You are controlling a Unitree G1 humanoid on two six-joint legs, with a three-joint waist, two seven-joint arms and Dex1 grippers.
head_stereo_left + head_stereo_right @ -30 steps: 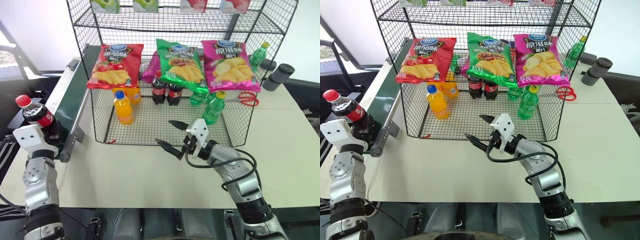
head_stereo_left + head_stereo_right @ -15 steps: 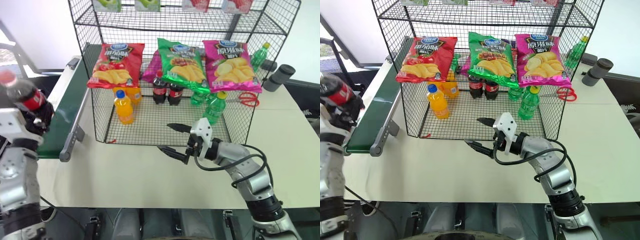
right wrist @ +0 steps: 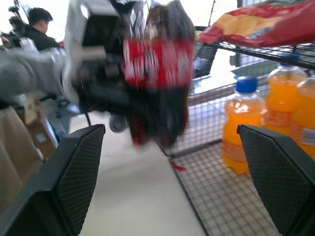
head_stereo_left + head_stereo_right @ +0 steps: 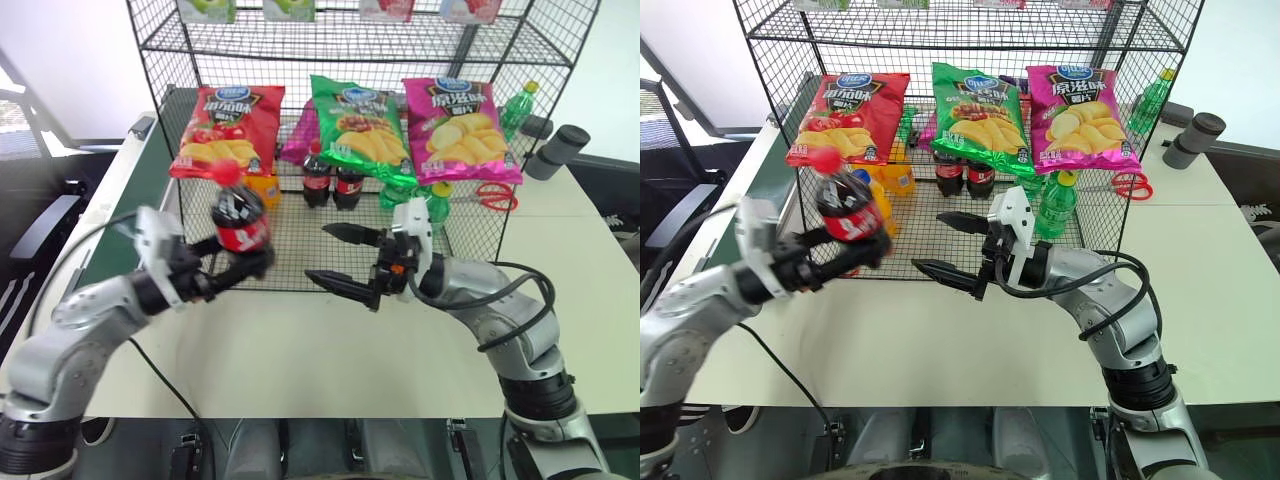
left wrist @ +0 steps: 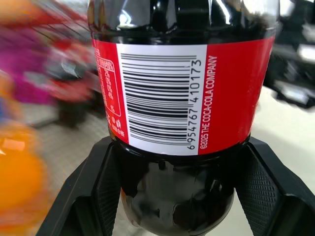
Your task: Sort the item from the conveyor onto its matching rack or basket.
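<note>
Well, the left gripper (image 4: 243, 268) was clamped on the lower body of the cola bottle (image 4: 237, 215), its two black fingers pinching the dark belly just under the red label, while the right gripper (image 4: 340, 256) had its jaws spread wide and empty, pointing straight at that bottle. A second before, the bottle was out beside the conveyor (image 4: 140, 185); by this moment the left arm had swung it in front of the rack (image 4: 480, 235), upright and in the air over the white table (image 4: 300, 350), and the right arm had lifted to meet it. That looked to me like a handover being set up, with the cola heading for the bottom tray where its twins stood.

The count: two cola bottles (image 4: 330, 180) already in the tray, three orange drinks (image 4: 890, 180) behind the held one, two green bottles (image 4: 425, 210) inside plus one green bottle (image 4: 517, 110) behind the rack. Three chip bags (image 4: 357, 125) lay on the slanted tier. One pair of red scissors (image 4: 490, 196) was on the table.
</note>
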